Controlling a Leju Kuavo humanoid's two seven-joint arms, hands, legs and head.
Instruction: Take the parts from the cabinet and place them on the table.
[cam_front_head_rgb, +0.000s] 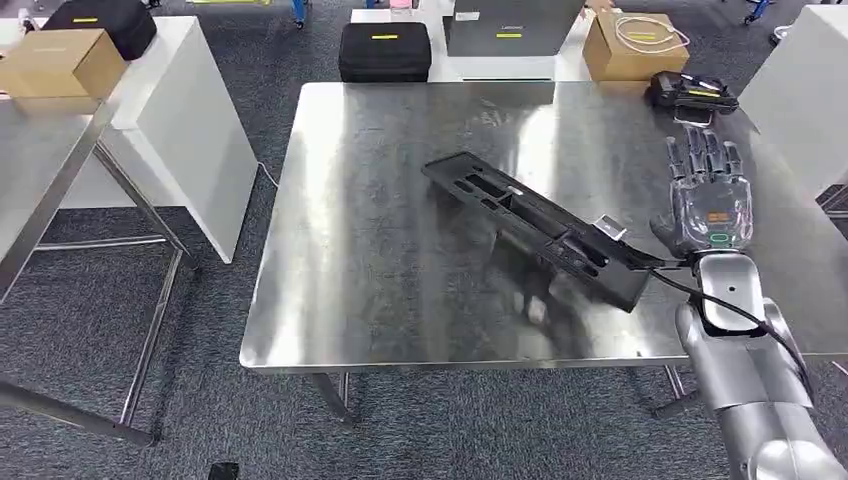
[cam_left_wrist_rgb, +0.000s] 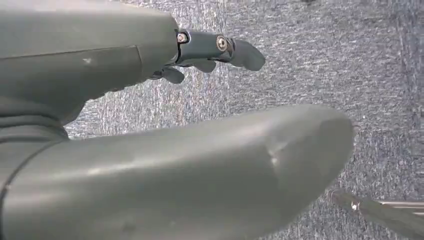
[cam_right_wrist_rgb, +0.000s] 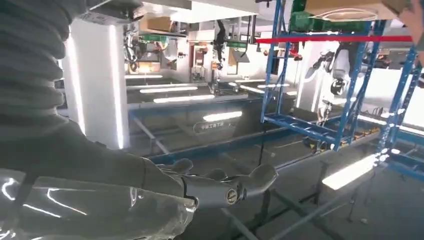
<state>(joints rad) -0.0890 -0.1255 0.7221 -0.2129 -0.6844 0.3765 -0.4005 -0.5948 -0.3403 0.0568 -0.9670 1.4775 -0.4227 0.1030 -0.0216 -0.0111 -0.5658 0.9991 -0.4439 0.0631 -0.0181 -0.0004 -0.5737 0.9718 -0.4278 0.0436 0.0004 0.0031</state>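
Head view: I see one long black part (cam_front_head_rgb: 540, 228) lying flat and slantwise on the steel worktop (cam_front_head_rgb: 330, 300), so that one looks delivered. My right hand (cam_front_head_rgb: 708, 205) hovers just right of it, fingers (cam_front_head_rgb: 700, 155) spread, holding nothing. My left hand (cam_left_wrist_rgb: 210, 50) hangs over the carpet, fingers loosely apart. I cannot tell whether more parts wait.

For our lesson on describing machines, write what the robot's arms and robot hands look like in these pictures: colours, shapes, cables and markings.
The right arm is a silver, rounded metal shell, with a black cable running along the forearm. The right robot hand has a clear, glossy palm cover with an orange label and a green mark, and dark grey fingers. The left robot hand shows smooth grey casing, a thick rounded grey thumb, and darker fingers with silver screws.
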